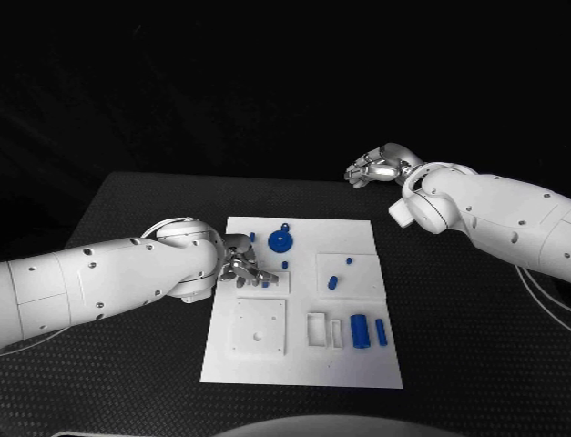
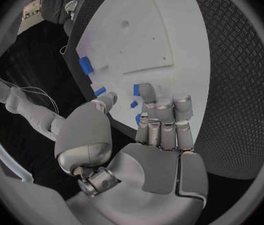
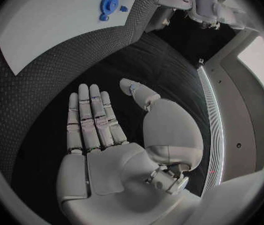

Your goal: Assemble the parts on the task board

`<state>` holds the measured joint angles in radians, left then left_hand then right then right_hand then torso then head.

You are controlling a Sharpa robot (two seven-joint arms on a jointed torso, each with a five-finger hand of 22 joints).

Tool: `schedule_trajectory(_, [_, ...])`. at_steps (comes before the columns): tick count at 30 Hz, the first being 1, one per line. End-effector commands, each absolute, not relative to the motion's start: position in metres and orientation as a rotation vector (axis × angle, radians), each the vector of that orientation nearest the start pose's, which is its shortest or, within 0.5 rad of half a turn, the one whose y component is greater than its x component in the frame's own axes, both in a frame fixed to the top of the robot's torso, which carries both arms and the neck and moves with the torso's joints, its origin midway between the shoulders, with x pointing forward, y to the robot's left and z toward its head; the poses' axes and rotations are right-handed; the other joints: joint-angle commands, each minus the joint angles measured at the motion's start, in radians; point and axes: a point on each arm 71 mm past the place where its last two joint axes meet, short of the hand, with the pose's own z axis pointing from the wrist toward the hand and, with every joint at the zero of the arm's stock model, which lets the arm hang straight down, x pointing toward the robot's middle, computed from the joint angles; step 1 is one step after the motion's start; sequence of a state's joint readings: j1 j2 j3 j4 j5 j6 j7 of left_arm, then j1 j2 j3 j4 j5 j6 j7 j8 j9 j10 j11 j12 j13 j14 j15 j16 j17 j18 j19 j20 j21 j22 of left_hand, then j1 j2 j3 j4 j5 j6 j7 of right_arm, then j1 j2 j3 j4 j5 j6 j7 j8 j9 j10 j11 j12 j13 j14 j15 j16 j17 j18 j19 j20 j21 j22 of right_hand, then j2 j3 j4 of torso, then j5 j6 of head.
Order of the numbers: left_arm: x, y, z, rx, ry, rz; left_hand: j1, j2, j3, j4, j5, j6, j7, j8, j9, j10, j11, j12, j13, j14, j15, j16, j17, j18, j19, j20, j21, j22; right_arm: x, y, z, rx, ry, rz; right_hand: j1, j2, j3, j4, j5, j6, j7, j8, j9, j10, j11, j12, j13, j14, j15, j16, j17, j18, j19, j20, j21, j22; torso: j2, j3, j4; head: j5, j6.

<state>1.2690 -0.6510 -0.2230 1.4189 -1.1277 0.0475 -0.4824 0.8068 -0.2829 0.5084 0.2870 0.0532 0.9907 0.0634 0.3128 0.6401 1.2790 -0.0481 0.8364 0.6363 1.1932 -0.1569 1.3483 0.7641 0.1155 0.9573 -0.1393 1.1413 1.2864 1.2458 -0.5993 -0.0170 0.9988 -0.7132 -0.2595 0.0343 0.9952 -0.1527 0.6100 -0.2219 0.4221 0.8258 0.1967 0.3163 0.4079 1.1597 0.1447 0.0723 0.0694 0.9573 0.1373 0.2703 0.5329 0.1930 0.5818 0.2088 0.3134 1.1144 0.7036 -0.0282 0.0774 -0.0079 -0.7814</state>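
Observation:
The white task board [image 1: 364,364] lies in the middle of the black table. On it are a blue gear [image 1: 279,241], a small blue peg [image 1: 285,226], two small blue pieces [image 1: 332,282] on a raised square, and two blue cylinders [image 1: 359,330] near the front right. My left hand [image 1: 239,269] hovers over the board's left edge, fingers bent and thumb apart [image 2: 159,122], fingertips beside small blue pieces [image 2: 136,89]; nothing sits in its grip. My right hand [image 1: 374,168] is raised beyond the board's far right corner, flat and empty [image 3: 101,130]. The right wrist view shows the gear [image 3: 109,1].
A raised white square plate [image 1: 261,326] with holes and a small white rectangular frame [image 1: 322,330] take up the board's near half. Bare black table [image 1: 469,309] lies to the right of the board and behind it.

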Motion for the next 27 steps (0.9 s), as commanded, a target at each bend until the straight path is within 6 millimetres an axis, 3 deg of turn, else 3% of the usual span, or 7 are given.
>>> schedule_trajectory(1, [0.481, 0.154, -0.258, 0.019, 2.316, -0.366, 0.003, 0.018, 0.002, 0.005, -0.004, 0.006, -0.001, 0.005, 0.002, -0.003, -0.003, -0.001, 0.002, -0.004, -0.002, 0.001, 0.002, 0.007, -0.003, -0.107, 0.003, 0.001, 0.582, -0.239, -0.188, 0.611, 1.676, 0.861, -0.004, -0.003, -0.005, -0.001, 0.005, -0.005, -0.002, 0.004, -0.002, -0.006, 0.004, -0.005, -0.001, -0.005, -0.002, -0.005, -0.001, -0.011, -0.006, 0.001, -0.004, 0.001, 0.001, -0.0002, -0.0004, 0.000, 0.000])
schedule_trajectory(5, [0.482, 0.155, -0.262, -0.048, 2.359, -0.403, 0.012, 0.053, -0.001, 0.000, -0.004, 0.010, -0.002, 0.008, 0.006, -0.002, -0.004, -0.001, 0.004, -0.004, -0.003, 0.003, 0.004, 0.007, -0.003, -0.107, 0.006, 0.003, 0.582, -0.239, -0.188, 0.611, 1.676, 0.862, -0.004, -0.003, -0.005, -0.001, 0.005, -0.005, -0.002, 0.004, -0.002, -0.006, 0.004, -0.005, -0.001, -0.005, -0.002, -0.005, -0.001, -0.011, -0.006, 0.001, -0.004, 0.001, 0.000, -0.0002, 0.0004, -0.001, -0.001])
schedule_trajectory(6, [0.482, 0.154, -0.263, -0.046, 2.365, -0.405, 0.023, 0.082, -0.009, -0.005, -0.003, 0.008, -0.002, 0.007, 0.006, -0.003, -0.003, -0.002, 0.005, -0.005, -0.002, 0.004, 0.005, 0.007, -0.004, -0.107, 0.008, 0.005, 0.582, -0.238, -0.188, 0.610, 1.677, 0.863, -0.004, -0.003, -0.005, -0.001, 0.005, -0.005, -0.002, 0.004, -0.002, -0.006, 0.004, -0.005, -0.001, -0.005, -0.002, -0.005, -0.001, -0.011, -0.006, 0.001, -0.005, 0.001, 0.000, 0.0002, 0.0004, -0.001, -0.001])
schedule_trajectory(8, [0.483, 0.154, -0.264, -0.051, 2.365, -0.412, 0.042, 0.115, -0.043, -0.010, -0.003, 0.007, -0.002, 0.007, 0.008, -0.005, -0.002, -0.002, 0.008, -0.007, -0.002, 0.004, 0.007, 0.006, -0.010, -0.106, 0.010, 0.009, 0.582, -0.238, -0.188, 0.610, 1.677, 0.863, -0.004, -0.003, -0.005, -0.001, 0.005, -0.005, -0.002, 0.004, -0.002, -0.006, 0.004, -0.005, -0.001, -0.006, -0.002, -0.005, -0.001, -0.011, -0.006, 0.001, -0.005, 0.001, 0.000, 0.0006, 0.0001, -0.001, -0.001])
schedule_trajectory(12, [0.484, 0.153, -0.265, -0.059, 2.374, -0.417, 0.094, 0.147, -0.114, -0.006, -0.002, 0.011, -0.004, 0.005, 0.008, -0.005, -0.005, -0.003, 0.013, -0.008, -0.004, 0.004, 0.010, 0.008, -0.017, -0.107, 0.010, 0.014, 0.582, -0.238, -0.188, 0.609, 1.678, 0.864, -0.004, -0.003, -0.005, -0.001, 0.006, -0.005, -0.001, 0.004, -0.002, -0.006, 0.004, -0.005, -0.001, -0.006, -0.001, -0.005, -0.001, -0.011, -0.006, 0.001, -0.005, 0.002, 0.000, 0.0006, 0.0002, -0.001, -0.001])
schedule_trajectory(17, [0.483, 0.151, -0.268, -0.071, 2.412, -0.420, 0.143, 0.166, -0.148, -0.006, 0.006, 0.015, -0.005, 0.002, 0.006, -0.005, -0.006, -0.005, 0.016, -0.007, -0.005, 0.003, 0.010, 0.008, -0.016, -0.109, 0.008, 0.015, 0.582, -0.237, -0.188, 0.609, 1.679, 0.865, -0.004, -0.003, -0.005, -0.001, 0.006, -0.005, -0.001, 0.004, -0.002, -0.006, 0.004, -0.004, -0.001, -0.006, -0.001, -0.005, -0.001, -0.011, -0.006, 0.001, -0.006, 0.002, 0.000, 0.0006, -0.0001, -0.001, -0.003])
schedule_trajectory(27, [0.483, 0.149, -0.272, -0.082, 2.429, -0.420, 0.186, 0.172, -0.188, -0.001, 0.011, 0.029, -0.007, 0.004, 0.004, -0.004, -0.009, -0.005, 0.019, -0.008, -0.008, 0.004, 0.013, 0.006, -0.016, -0.109, 0.005, 0.017, 0.582, -0.237, -0.188, 0.608, 1.679, 0.866, -0.005, -0.002, -0.006, 0.000, 0.007, -0.005, -0.001, 0.005, -0.002, -0.006, 0.004, -0.004, -0.001, -0.006, -0.001, -0.005, -0.002, -0.011, -0.006, 0.001, -0.007, 0.002, 0.000, 0.0003, 0.0003, -0.003, -0.002])
